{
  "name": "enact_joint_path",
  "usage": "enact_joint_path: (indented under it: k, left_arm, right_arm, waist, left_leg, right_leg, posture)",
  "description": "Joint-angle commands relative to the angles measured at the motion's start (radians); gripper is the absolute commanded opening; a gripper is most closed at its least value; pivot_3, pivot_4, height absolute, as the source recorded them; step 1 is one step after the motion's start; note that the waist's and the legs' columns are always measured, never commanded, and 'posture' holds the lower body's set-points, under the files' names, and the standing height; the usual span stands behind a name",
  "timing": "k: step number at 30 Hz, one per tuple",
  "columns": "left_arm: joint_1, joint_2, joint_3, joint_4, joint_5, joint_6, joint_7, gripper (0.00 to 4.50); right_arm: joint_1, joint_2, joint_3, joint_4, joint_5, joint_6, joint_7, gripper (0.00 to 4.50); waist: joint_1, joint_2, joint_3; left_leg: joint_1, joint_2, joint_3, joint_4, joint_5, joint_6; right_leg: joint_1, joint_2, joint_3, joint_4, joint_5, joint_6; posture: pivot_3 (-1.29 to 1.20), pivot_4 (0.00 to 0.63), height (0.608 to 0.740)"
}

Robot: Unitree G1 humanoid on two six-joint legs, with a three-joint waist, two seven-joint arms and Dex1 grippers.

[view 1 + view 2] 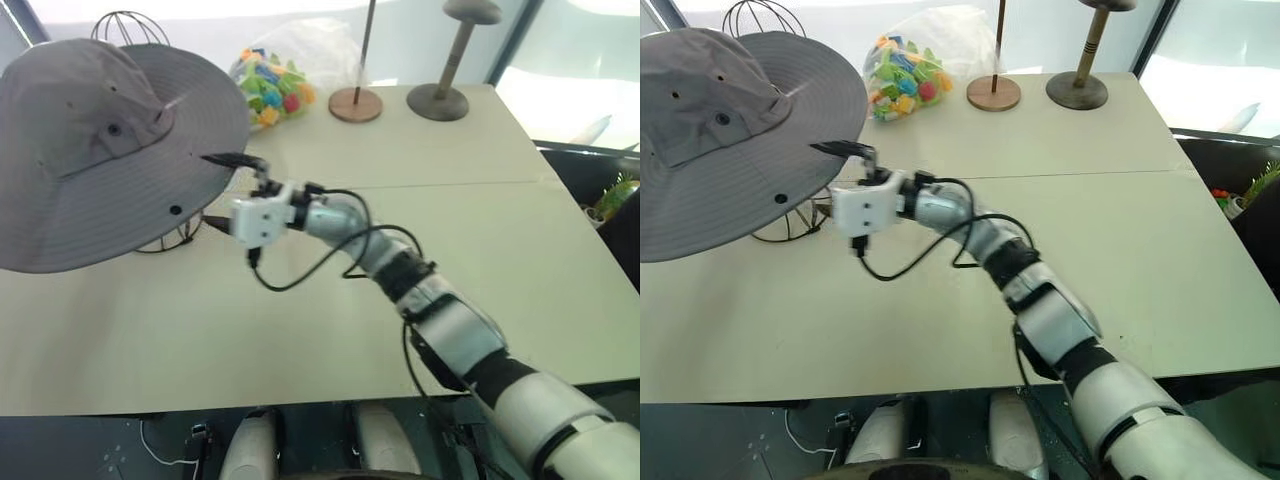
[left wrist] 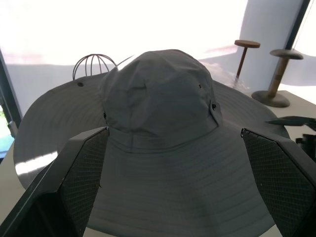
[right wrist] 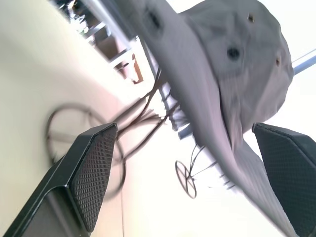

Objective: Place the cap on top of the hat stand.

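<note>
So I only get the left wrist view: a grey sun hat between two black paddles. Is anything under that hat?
Observer: Yes. Below the grey sun hat, the wire hat stand shows a thin stem and a ring base on the table. Its top is hidden.
Operator: And the other arm?
Observer: The right gripper is open at the brim's edge, not pinching it.
Operator: Anything else on the table?
Observer: A clear bag of colourful toys, near the far edge.

Bright backlit scene, daylight from windows behind.
Window glare is blown white; the cap (image 2: 163, 148) looks dim against it, and the right wrist view is motion-blurred.
</note>
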Motion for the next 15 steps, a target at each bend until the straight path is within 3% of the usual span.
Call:
enact_joint_path:
  k: [1,3,7,10,15]
  left_arm:
    - [0.004,0.027,0.037,0.022,0.034,-0.015,-0.025,4.5]
    - [0.012,0.023,0.045,0.027,0.053,-0.018,-0.037,4.5]
    - [0.051,-0.006,0.075,0.014,0.088,-0.026,-0.072,4.5]
    - [0.094,-0.028,0.121,-0.002,0.092,-0.023,-0.1,4.5]
    - [0.143,-0.05,0.166,-0.01,0.09,-0.024,-0.122,4.5]
  right_arm:
    - [0.046,-0.097,-0.053,-0.231,0.168,0.074,0.183,4.48]
    - [0.076,-0.173,-0.078,-0.346,0.292,0.182,0.315,4.48]
    - [0.036,-0.311,-0.192,-0.497,0.581,0.654,0.536,4.48]
    - [-0.118,-0.423,-0.286,-0.409,0.752,0.971,0.715,4.48]
    - [-0.273,-0.492,-0.328,-0.196,0.756,1.064,0.883,4.48]
  waist:
    - [0.004,-0.001,-0.001]
    - [0.006,-0.001,-0.001]
    - [0.013,0.0,0.0]
    - [0.02,0.003,0.003]
    - [0.021,0.003,0.002]
  left_leg:
    - [0.0,0.0,0.0,0.0,0.0,0.0]
    - [0.0,0.0,0.0,0.0,0.0,0.0]
    - [0.0,0.001,0.0,0.0,0.0,0.001]
    - [0.0,0.001,0.001,0.0,-0.001,0.002]
    - [0.001,0.001,0.001,-0.002,-0.002,0.002]
  right_leg:
    - [0.0,0.0,0.0,0.0,0.0,0.0]
    - [0.0,0.0,0.0,0.0,0.0,0.0]
    - [0.0,0.0,0.0,0.0,0.0,0.0]
    - [0.0,-0.002,0.001,-0.002,0.0,0.0]
    - [0.0,-0.004,-0.001,-0.002,-0.002,-0.003]
  posture:
    - [0.0,0.15,0.739]
    - [0.0,0.15,0.739]
    - [0.0,0.15,0.739]
    - [0.0,0.15,0.739]
    - [0.0,0.15,0.739]
